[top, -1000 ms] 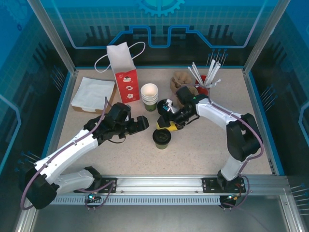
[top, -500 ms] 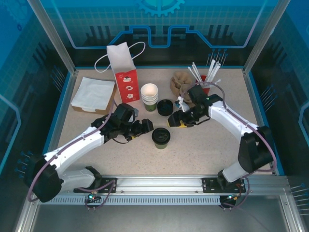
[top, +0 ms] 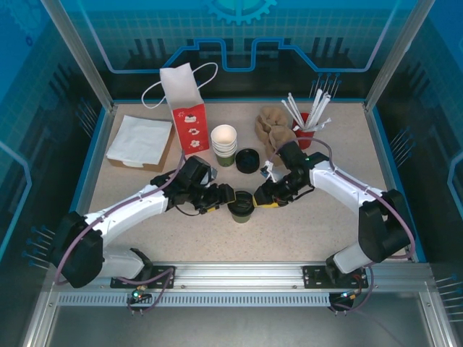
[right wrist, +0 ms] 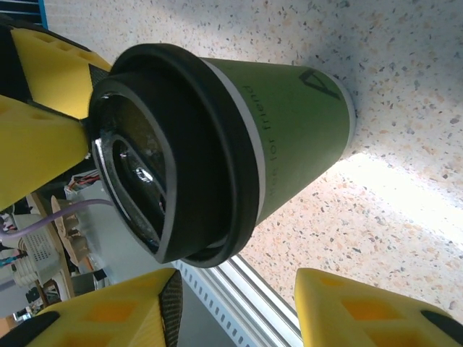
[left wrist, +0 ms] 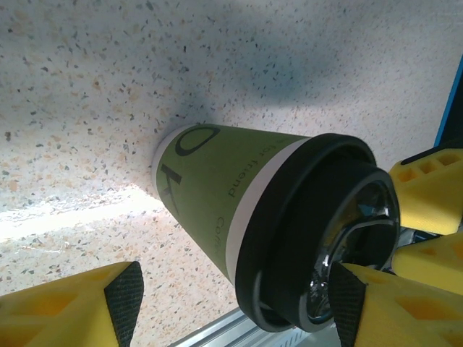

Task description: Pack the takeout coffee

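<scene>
Table (top: 304, 231): speckled top, both arms working at its centre.

Left arm (top: 137, 210): runs from the near-left base diagonally right and far, lying low over the surface, wrist turned toward the centre. Left gripper (top: 226, 195): level with the takeout coffee (top: 241, 204), on its left side. In the left wrist view its jaws stand apart, yellow fingers (left wrist: 72, 303) straddling the cup (left wrist: 217, 181); one finger is well off the wall, the other sits at the lid (left wrist: 289, 238) rim.

Right arm (top: 340, 184): rises from the near-right base, then the forearm reaches left and far toward the centre. Right gripper (top: 259, 199): just right of the cup, jaws apart; its fingers (right wrist: 369, 311) flank the cup (right wrist: 289, 123) without clamping it.

Takeout coffee: upright at table centre, between the two grippers, lid on.

Far of it: red-and-white paper bag (top: 187, 108), upright; napkins (top: 139, 141) far left; stack of cups (top: 224, 143); spare black lid (top: 247, 160).
</scene>
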Motion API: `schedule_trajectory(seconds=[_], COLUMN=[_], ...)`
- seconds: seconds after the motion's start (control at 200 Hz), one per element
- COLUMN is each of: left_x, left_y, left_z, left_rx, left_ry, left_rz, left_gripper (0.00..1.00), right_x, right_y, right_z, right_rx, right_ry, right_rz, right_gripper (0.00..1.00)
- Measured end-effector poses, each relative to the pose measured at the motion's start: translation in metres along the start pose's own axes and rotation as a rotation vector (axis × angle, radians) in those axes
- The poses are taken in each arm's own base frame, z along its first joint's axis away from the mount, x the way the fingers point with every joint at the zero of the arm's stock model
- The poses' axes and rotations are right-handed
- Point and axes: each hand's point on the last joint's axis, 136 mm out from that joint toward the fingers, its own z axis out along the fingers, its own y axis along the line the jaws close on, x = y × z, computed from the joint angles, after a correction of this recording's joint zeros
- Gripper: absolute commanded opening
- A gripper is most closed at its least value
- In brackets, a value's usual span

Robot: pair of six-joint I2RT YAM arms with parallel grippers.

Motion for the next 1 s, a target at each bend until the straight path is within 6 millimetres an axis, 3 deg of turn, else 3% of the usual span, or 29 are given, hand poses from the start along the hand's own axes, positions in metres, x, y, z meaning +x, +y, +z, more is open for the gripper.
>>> schedule_trajectory(seconds=[1.001], left_x=[0.0047], left_y=[-0.0061], left_z=[0.0072], left_rx=[0.023], left_ry=[0.017], left_rz=[0.048], left_gripper=[0.45], right_x=[0.0018], right_y=[-0.0083], right_z=[0.0094], right_rx=[0.036], right_ry=[0.041], right_rz=[0.013], right_gripper=[0.31])
